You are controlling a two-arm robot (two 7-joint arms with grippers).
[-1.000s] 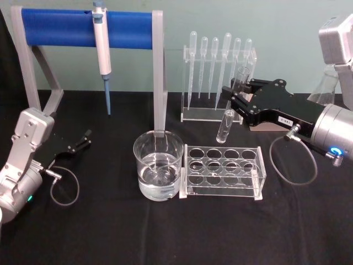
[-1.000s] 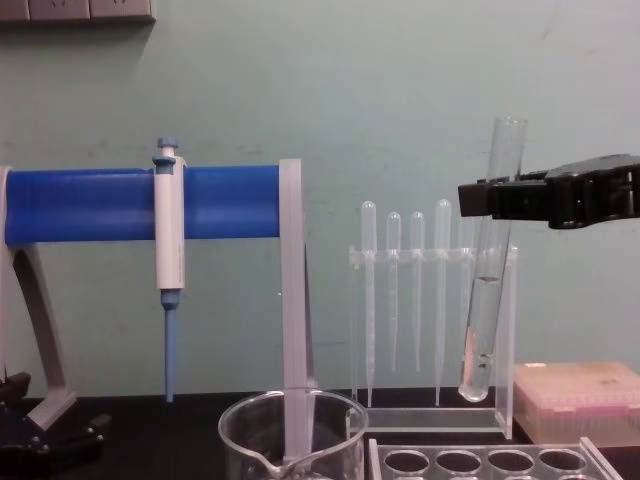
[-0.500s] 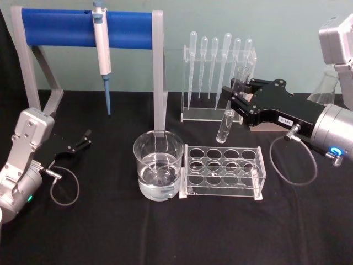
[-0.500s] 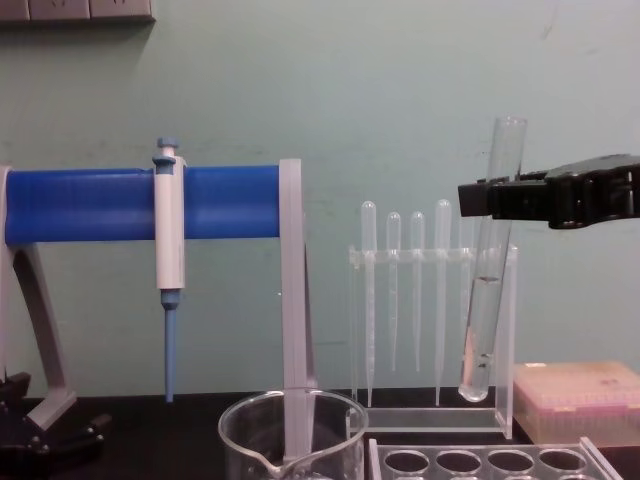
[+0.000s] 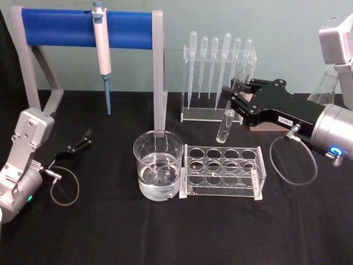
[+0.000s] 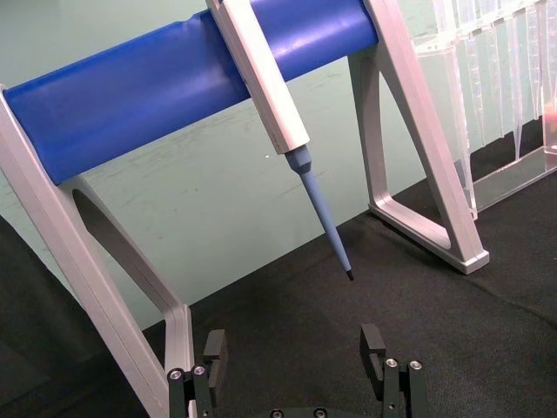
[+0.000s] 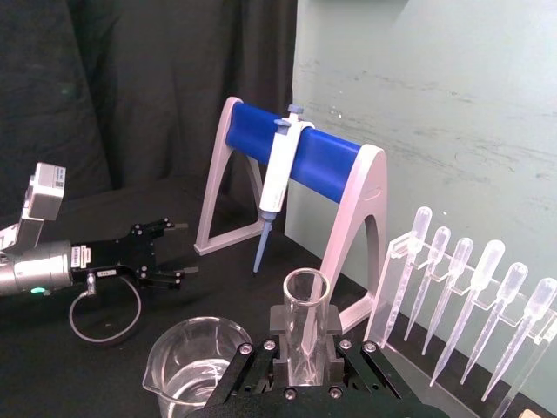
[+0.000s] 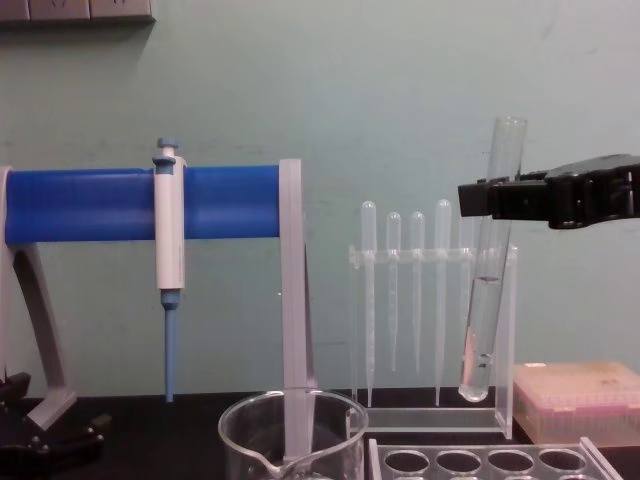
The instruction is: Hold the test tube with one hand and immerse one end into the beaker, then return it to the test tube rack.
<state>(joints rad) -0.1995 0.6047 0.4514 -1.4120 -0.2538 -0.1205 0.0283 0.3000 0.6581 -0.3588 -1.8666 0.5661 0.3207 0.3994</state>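
My right pincer [image 5: 236,95] clamps the test tube [image 8: 480,330]: clear glass, round-bottomed, slightly tilted. My left pincer [image 5: 84,139] lies parked, fingers spread.

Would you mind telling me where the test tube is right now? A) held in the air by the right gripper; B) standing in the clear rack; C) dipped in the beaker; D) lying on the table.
A: the right gripper is shut on the test tube, whose rounded end hangs clear of the rack and apart from the beaker; the left gripper rests open at the left.
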